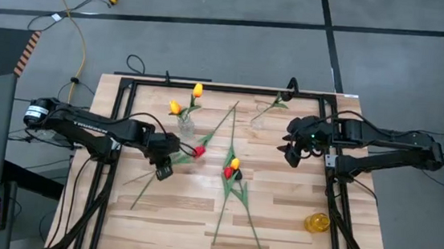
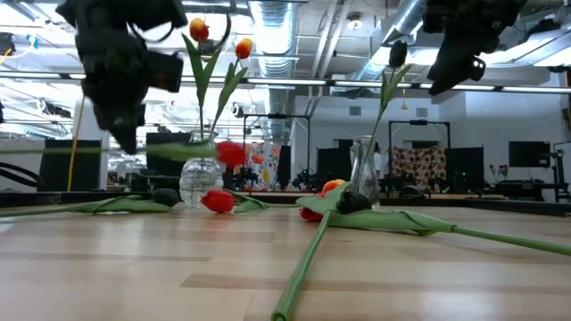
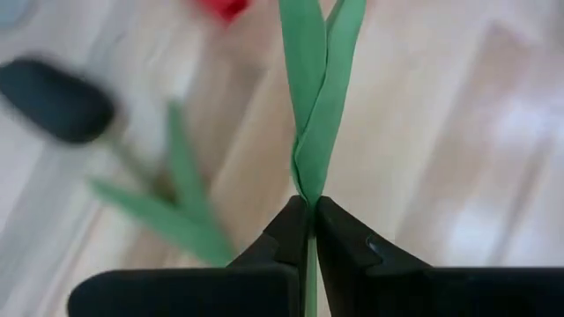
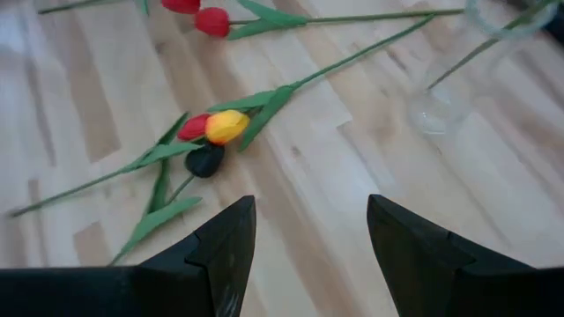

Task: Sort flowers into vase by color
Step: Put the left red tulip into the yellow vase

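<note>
My left gripper (image 1: 163, 166) (image 3: 310, 216) hangs over the table's left half, shut on a red tulip (image 2: 230, 153) whose head (image 1: 199, 150) points right. My right gripper (image 1: 292, 151) (image 4: 308, 233) is open in the air beside a glass vase (image 2: 361, 174) that holds one dark tulip (image 2: 399, 53). A round vase (image 1: 186, 125) (image 2: 198, 178) holds two yellow tulips (image 1: 175, 106). Red, yellow and dark tulips (image 1: 231, 169) (image 4: 216, 132) lie together mid-table. Another red tulip (image 2: 217, 201) and a dark one (image 3: 53, 97) also lie on the wood. My left gripper pinches the red tulip's thin stem (image 3: 310, 204) between its two fingers, just below where the leaves (image 3: 317, 97) start, coming from above. The flower is lifted clear of the table, with its stem about level in the low view.
A yellow ring-shaped object (image 1: 316, 222) lies near the table's right near corner. Long green stems (image 1: 222, 213) run across the middle toward the near edge. A black frame (image 1: 209, 87) borders the wooden top. Bare wood lies between the middle stems and the right frame rail.
</note>
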{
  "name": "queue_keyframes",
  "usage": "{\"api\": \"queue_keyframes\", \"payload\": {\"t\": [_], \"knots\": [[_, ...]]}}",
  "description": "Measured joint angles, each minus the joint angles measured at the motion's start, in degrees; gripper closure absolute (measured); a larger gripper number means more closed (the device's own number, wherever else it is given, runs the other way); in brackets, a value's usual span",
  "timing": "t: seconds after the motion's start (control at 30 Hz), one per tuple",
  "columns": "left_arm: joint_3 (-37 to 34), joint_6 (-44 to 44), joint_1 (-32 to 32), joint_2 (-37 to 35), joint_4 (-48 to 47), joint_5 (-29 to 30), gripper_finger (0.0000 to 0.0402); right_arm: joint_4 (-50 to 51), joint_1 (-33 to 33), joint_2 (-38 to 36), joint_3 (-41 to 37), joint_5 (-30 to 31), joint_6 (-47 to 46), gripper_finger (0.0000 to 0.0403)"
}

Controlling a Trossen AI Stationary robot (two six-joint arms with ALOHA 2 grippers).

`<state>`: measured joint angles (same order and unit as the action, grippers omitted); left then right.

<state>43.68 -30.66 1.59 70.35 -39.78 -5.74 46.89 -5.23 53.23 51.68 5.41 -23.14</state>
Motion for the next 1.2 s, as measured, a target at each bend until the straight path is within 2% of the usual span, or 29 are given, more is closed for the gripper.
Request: {"api": "queue_keyframes", "payload": {"t": [0.13, 0.3, 0.67, 0.9, 1.2], "knots": [[3.1, 0.0, 3.4, 0.0, 3.2, 0.9, 0.0395, -3.6, 0.0, 0.0, 0.0, -3.5, -0.4, 0.0157], [6.5, 0.2, 6.2, 0.0, 10.0, 6.3, 0.0395, -11.7, 0.0, 0.0, 0.0, -7.0, 0.2, 0.0157], [9.9, 10.9, 7.0, 0.0, 29.2, 14.6, 0.0395, -28.9, 3.2, 1.5, 0.0, -8.6, 7.3, 0.0157], [9.9, 18.5, 7.0, 0.0, 43.2, 20.1, 0.0395, -39.1, 5.5, 6.4, 0.0, -8.6, 13.8, 0.0157], [9.9, 25.5, 7.0, 0.0, 48.9, 21.9, 0.0395, -60.4, 6.4, 15.5, 0.0, -8.6, 19.2, 0.0157]]}}
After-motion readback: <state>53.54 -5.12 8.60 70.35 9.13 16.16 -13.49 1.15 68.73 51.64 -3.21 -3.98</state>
